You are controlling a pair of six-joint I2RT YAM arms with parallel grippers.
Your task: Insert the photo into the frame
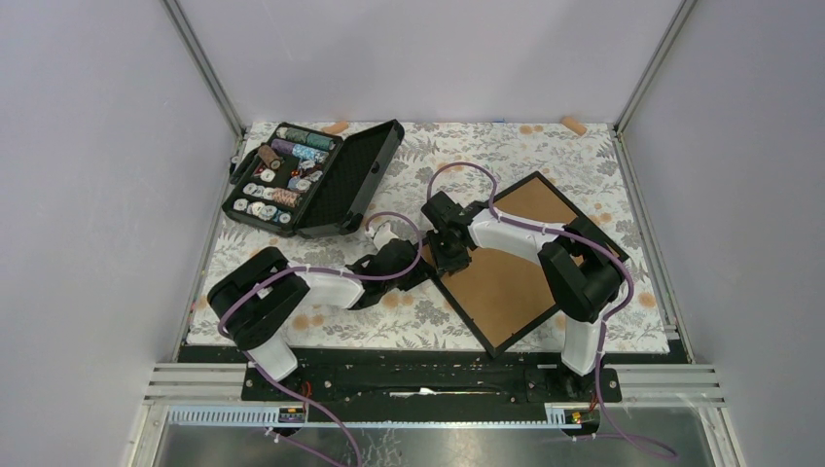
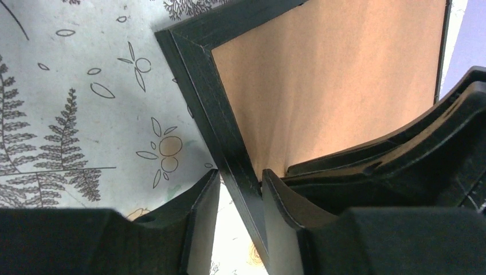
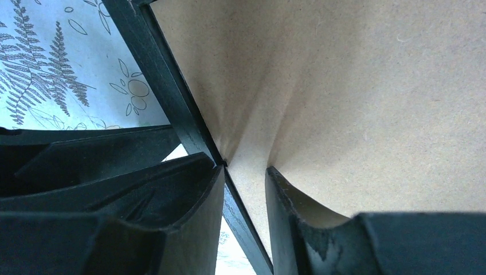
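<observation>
1. the frame (image 1: 501, 292) lies flat on the floral table cover (image 1: 545, 156), right of centre and turned diagonal. Its brown board back faces up, with the black rail round it.
2. left gripper (image 2: 239, 179) is at the frame's left corner area, jaws part-way apart and straddling the black rail. One finger (image 2: 198, 217) is on the table-cover side. The other (image 2: 283, 217) is on the board side, touching the rail. Can't tell if it actually clamps.
3. right gripper (image 3: 245, 169) is just beside it on the same rail, jaws spread. One finger (image 3: 189, 217) is against the rail's inner edge, the other (image 3: 286, 223) over the brown board with a strip of board showing between. It's pinching nothing.
4. An open black case of thread spools (image 1: 311, 177) sits far left, well apart from the frame.
</observation>
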